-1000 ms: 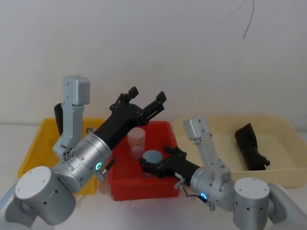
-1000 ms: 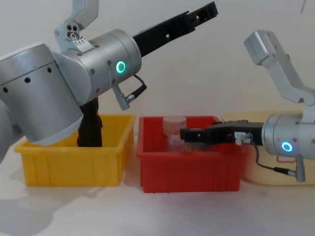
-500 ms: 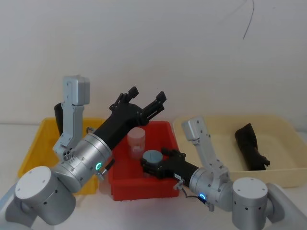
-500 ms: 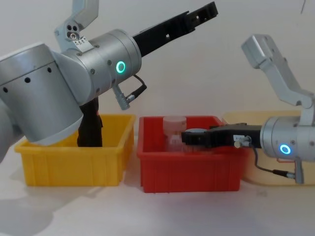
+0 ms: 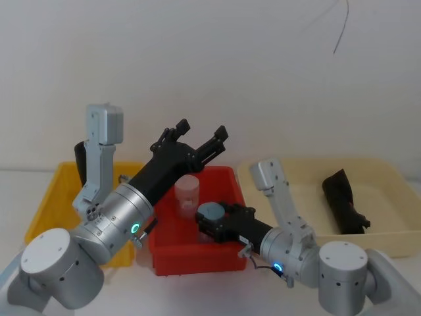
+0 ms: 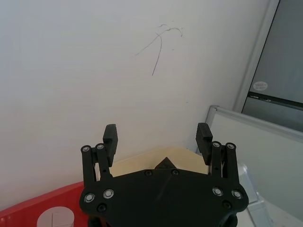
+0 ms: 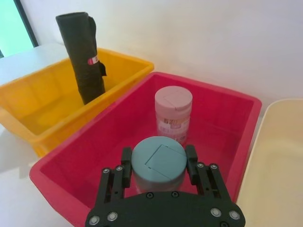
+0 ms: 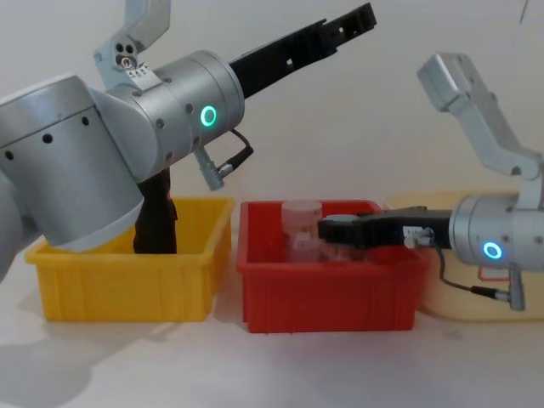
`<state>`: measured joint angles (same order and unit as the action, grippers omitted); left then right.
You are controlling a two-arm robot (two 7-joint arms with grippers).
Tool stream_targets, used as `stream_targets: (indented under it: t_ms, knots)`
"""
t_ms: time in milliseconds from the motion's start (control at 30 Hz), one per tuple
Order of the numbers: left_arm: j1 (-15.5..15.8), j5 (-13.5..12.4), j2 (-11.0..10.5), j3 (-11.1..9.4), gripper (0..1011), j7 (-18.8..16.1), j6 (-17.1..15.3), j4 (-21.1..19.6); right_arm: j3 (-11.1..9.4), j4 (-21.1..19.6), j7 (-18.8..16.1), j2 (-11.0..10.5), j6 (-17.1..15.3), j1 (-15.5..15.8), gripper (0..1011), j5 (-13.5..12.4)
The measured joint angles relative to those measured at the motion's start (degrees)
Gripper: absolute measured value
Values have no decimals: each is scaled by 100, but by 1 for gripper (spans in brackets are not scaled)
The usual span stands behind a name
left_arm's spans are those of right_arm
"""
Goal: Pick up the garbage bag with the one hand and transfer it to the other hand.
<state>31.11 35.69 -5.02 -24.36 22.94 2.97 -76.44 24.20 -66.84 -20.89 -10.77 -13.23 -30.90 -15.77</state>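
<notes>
Two hands work over three bins. The left hand (image 5: 197, 135) hangs raised with fingers spread wide, gripping nothing. The right hand (image 7: 158, 161) clasps a blue-lidded jar (image 7: 158, 162) inside the red bin (image 7: 227, 118). The garbage bag (image 7: 83, 54) stands upright in the yellow bin (image 7: 42, 101).

Left gripper (image 5: 196, 137) raised high, fingers spread wide and empty, right gripper (image 5: 212, 224) reaching low and level, fingers closed.
</notes>
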Motion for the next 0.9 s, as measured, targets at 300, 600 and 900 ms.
stream_targets:
  t_ms: [300,600,900]
  knots:
    - [0,0,0,0,1001,0,0,0,-96,-250,84,-63,5,6,648,24]
    - [0,0,0,0,1000,0,0,0,-337,-590,302,-219,16,-10,648,93]
    - [0,0,0,0,1001,0,0,0,-630,-747,580,-424,-34,-13,650,195]
